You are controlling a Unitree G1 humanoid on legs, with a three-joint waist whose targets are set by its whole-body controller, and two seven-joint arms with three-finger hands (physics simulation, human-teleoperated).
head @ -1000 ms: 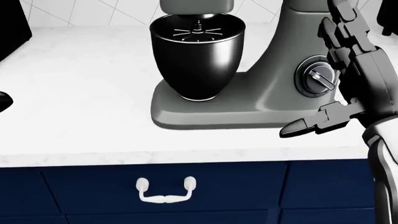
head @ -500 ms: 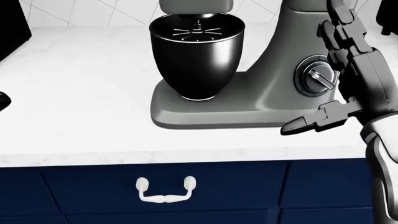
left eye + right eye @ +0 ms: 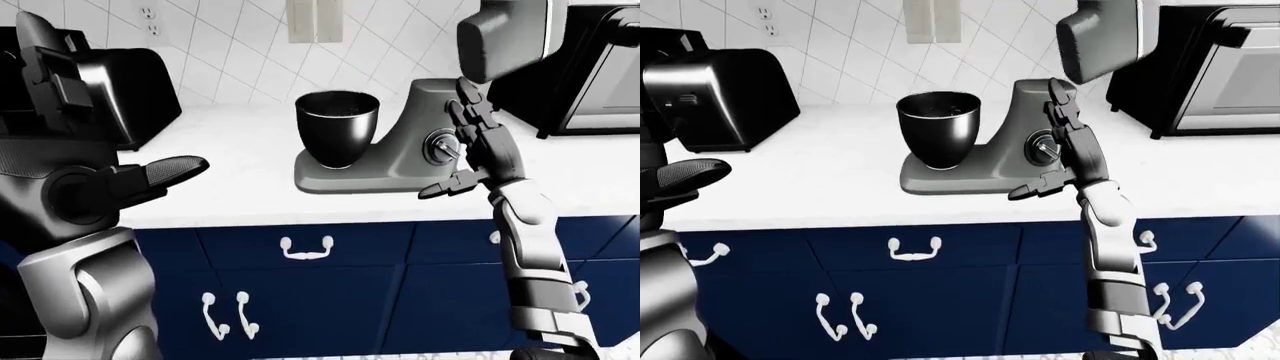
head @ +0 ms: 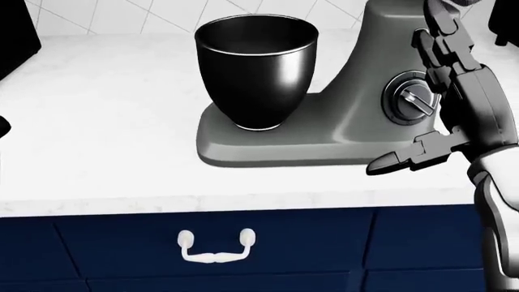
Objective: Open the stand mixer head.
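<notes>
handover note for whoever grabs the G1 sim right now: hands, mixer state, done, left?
Right hand: open, fingers spread, upright against the mixer column beside the side knob; grips nothing.
Left hand: open, idle at the left-eye view's left, away from the mixer.
Stand mixer: on the white counter, black bowl seated on its base.
Done: mixer head is tilted up, clear of the bowl.
Left: probably just pull the right hand away; check the head holds.

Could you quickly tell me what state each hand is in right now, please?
Left hand: open, holding nothing, raised at the left of the left-eye view.
Right hand: open, fingers spread beside the stand mixer, holding nothing.
</notes>
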